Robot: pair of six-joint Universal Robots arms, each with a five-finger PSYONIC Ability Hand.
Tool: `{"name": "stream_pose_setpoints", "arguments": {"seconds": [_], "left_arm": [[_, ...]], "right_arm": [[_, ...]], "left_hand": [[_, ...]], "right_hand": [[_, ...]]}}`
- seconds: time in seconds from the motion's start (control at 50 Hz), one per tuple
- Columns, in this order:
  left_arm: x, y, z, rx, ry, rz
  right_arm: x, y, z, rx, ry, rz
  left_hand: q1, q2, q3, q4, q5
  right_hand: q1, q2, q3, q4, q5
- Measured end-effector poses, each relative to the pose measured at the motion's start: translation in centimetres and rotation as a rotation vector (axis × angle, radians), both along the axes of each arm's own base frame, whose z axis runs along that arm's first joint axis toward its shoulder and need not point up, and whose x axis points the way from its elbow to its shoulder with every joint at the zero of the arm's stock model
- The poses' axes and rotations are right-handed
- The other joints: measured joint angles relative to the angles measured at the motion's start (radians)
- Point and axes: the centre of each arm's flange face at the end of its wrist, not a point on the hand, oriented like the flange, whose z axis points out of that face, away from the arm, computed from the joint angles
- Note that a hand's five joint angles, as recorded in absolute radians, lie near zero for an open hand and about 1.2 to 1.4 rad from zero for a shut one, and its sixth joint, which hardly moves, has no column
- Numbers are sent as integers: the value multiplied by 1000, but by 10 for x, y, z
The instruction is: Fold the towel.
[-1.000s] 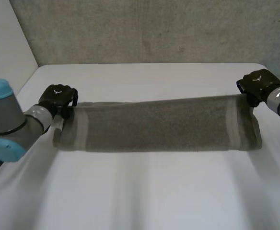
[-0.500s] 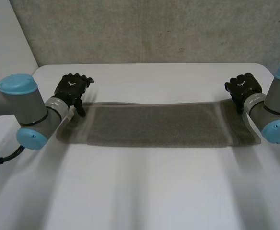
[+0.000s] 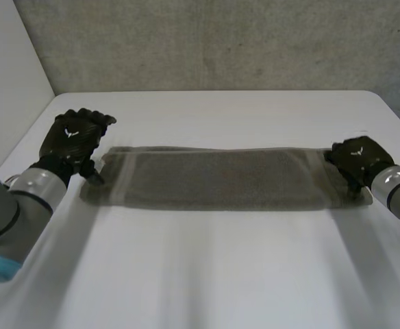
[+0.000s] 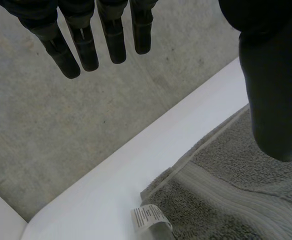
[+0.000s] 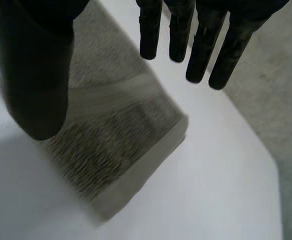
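1. Across the middle of the table [image 3: 207, 274], the towel [image 3: 220, 179] lies flat as a long narrow strip, doubled lengthwise, one end toward each arm
2. At the strip's left end, the left hand [image 3: 73, 140] sits just beside the far corner; its fingers [image 4: 86, 45] are straight and spread from the thumb [image 4: 273, 90], holding nothing
3. Beneath that hand, the left wrist view shows the towel corner and a white label [image 4: 151, 217] lying on the table, apart from the fingertips
4. At the right end, the right hand [image 3: 356, 159] is over the short edge; its fingers [image 5: 206, 45] are straight, its thumb [image 5: 36, 75] stands wide, and no cloth is between them
5. Judgement: one hand at each end suits a strip this long, since both ends can be taken without skewing the layers
6. Judgement: the lengthwise fold looks complete; a crosswise fold, end over end, appears to remain
7. Risk: the stacked layers at the right end may separate if only the top layer is pinched
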Motion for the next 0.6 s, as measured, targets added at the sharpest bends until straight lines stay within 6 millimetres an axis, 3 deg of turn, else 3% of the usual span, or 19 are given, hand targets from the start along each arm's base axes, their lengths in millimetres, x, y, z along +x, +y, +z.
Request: {"name": "stream_pose_setpoints", "arguments": {"seconds": [0.08,0.14,0.24,0.32,0.38,0.5,0.6], "left_arm": [[2,9,-2,-16,3,-1],[2,12,-5,-17,3,-1],[2,13,-7,-11,1,-1],[2,12,-7,-10,1,-1],[2,12,-6,-13,2,0],[2,13,0,-29,6,1],[3,14,4,-41,9,2]], "right_arm": [[-5,-5,-18,49,-1,1],[-7,-10,-32,76,0,-1],[-15,-22,-47,99,3,-26],[-23,-30,-49,88,2,-59],[-35,-37,-39,41,4,-103],[-57,-46,13,-125,21,-187],[-56,-49,40,-210,39,-187]], "left_hand": [[0,0,-1,0,-2],[0,0,-1,0,-2],[0,0,-1,0,-2],[0,0,-2,0,-2],[0,0,-3,0,-2],[-6,-7,-5,0,-6],[-8,-10,-9,0,-8]], "right_hand": [[96,111,112,116,112],[298,303,297,299,292],[878,890,871,881,872],[925,924,951,957,938],[925,924,953,957,938],[928,924,953,957,938],[930,924,957,957,938]]}}
